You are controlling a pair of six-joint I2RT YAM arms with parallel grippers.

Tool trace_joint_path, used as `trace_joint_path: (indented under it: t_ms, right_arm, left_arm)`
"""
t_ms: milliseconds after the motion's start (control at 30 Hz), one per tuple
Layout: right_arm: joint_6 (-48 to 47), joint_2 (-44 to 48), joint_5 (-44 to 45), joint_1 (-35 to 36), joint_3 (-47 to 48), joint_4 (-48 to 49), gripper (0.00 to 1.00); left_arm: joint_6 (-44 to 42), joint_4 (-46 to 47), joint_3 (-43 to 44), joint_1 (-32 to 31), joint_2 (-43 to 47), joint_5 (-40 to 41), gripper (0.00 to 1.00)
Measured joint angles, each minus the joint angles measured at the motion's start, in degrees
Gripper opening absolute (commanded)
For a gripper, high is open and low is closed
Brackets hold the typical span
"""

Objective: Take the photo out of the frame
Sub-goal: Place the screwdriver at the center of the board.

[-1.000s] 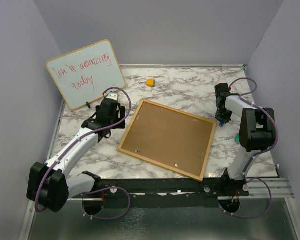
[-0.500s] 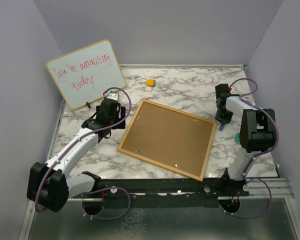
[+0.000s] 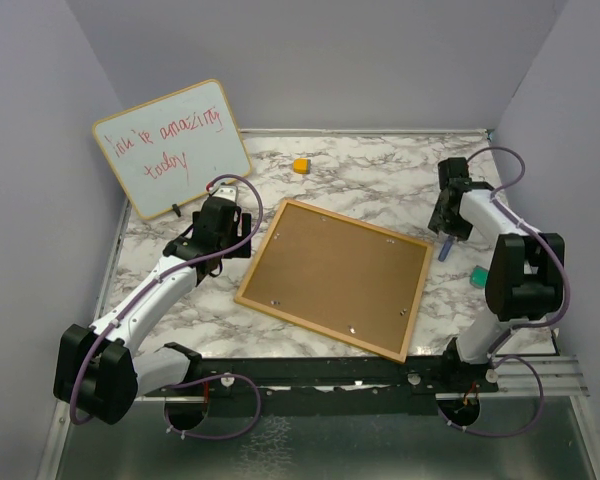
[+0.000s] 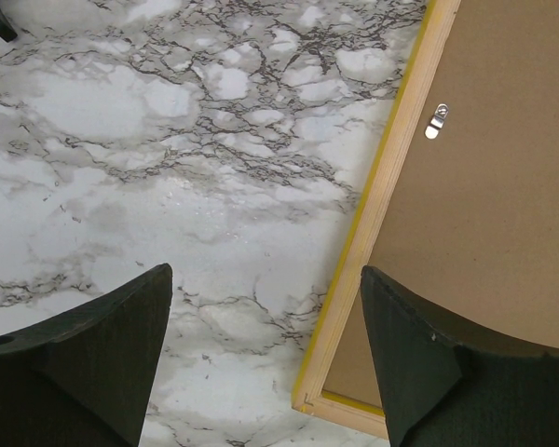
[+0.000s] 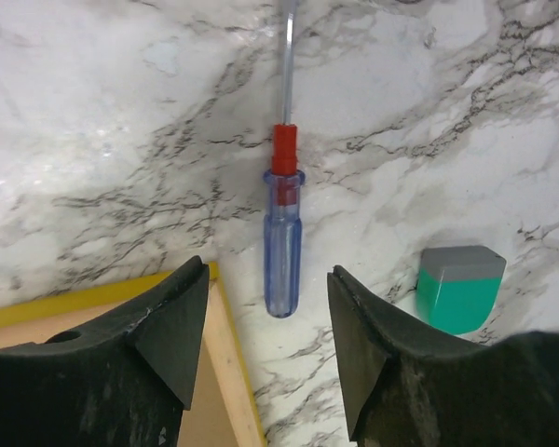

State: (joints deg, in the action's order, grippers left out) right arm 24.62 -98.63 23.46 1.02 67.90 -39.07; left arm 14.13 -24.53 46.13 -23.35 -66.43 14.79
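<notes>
The right gripper [image 5: 266,275] is seen with its jaws parted and nothing clasped. A screwdriver [image 5: 282,251] with a clear blue handle, a red collar and a thin metal shaft is laid flat on the marble table [image 3: 380,170] in the gap between the two fingers, and no contact with either finger is seen. The left gripper [image 4: 265,284] is spread wide and is likewise empty. It is held above bare marble just beside the frame's left edge.

The right arm is folded at the elbow near the right wall, with its wrist turned down over the screwdriver, just off the frame's right corner. The left arm is stretched diagonally from its base at the near left, with its wrist tipped down toward the table.

The frame [image 3: 335,275] is laid back-up in the middle of the table and turned at a slant. Its brown backing faces upward, with small metal clips [image 4: 436,121] set along the edges. A thin yellow rim is seen along its outer edge in both wrist views. The photo cannot be seen from this side.

A teal block [image 5: 458,287] with a grey top is set near the screwdriver, to its right. A whiteboard [image 3: 172,148] with red handwriting is propped at the far left corner, and a small orange object [image 3: 300,165] is placed on the marble behind the frame.
</notes>
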Motion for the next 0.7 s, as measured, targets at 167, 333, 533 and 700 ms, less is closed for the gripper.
trace_joint_path:
  t_ms: [167, 333, 533, 700]
  right_arm:
    - [-2.73, 3.82, -8.0, 0.07, 1.4, 0.66, 0.59]
    - [-7.19, 4.46, -18.05, 3.65, 2.71, 2.54, 0.6]
    - [-12.26, 0.42, -22.25, 13.86, 7.54, 4.61, 0.6]
    - [-15.65, -3.72, -24.72, 17.4, 8.9, 5.81, 0.6]
  left_arm:
    - [1.22, 0.02, 0.0, 0.0, 0.02, -1.99, 0.95]
    - [10.29, 0.63, -2.54, 0.0, 2.34, -7.56, 0.96]
    - [22.45, 0.96, -10.23, -0.02, 10.14, -13.27, 0.96]
    - [32.24, 1.14, -16.76, -0.11, 16.76, -16.94, 0.96]
